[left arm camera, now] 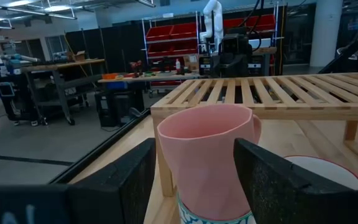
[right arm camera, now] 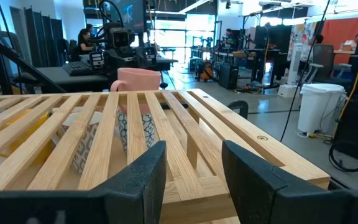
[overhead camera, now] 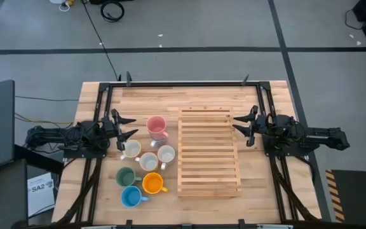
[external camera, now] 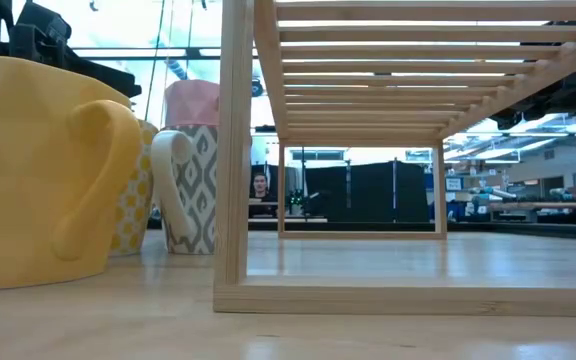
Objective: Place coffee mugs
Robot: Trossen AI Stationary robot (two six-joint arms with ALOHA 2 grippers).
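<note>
While both arms rest at the table sides, the left gripper [overhead camera: 127, 126] is part open, empty, facing the pink mug [overhead camera: 156, 126]; right gripper [overhead camera: 238, 125] part open, empty, at the rack [overhead camera: 209, 152]. Mugs [overhead camera: 146, 165] cluster left of rack. No legible writing on mugs
</note>
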